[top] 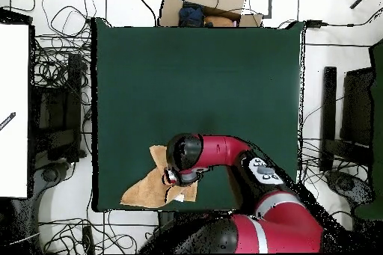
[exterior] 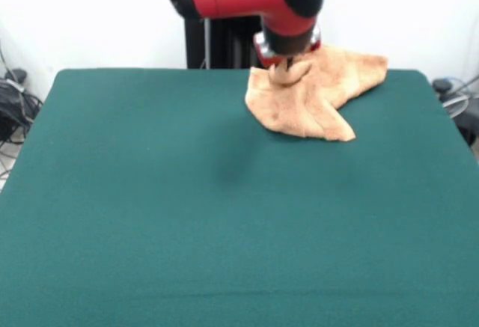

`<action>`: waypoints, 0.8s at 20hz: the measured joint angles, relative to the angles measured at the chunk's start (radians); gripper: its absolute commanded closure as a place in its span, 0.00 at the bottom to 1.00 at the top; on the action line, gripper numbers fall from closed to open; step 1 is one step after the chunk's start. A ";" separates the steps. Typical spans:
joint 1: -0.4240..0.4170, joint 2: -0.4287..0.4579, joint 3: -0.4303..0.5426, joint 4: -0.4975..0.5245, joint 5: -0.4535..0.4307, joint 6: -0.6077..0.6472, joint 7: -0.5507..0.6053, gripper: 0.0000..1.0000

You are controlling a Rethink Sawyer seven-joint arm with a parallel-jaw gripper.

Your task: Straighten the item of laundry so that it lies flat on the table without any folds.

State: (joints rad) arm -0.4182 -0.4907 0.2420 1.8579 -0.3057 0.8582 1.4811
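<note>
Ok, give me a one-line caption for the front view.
Sawyer's hand lowered onto a crumpled peach towel near the green table's far edge.

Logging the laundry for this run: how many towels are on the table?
1. The towel lies crumpled at the table's edge nearest the robot, under the tool. Nothing seems hidden beneath it.

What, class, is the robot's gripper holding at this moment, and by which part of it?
The gripper pinches the peach towel at a bunched-up fold near its middle, toward the table's far edge. Its fingers are closed on the raised fold.
</note>
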 measured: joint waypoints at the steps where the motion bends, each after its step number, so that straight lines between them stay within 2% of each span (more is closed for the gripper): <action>1: 0.000 0.016 0.000 -0.020 0.000 0.004 0.000 1.00; 13: 0.001 0.137 0.000 -0.170 0.000 0.084 0.000 1.00; 16: 0.001 0.171 0.000 -0.218 0.000 0.137 0.000 1.00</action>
State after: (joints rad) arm -0.4174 -0.3196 0.2423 1.6395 -0.3053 0.9949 1.4811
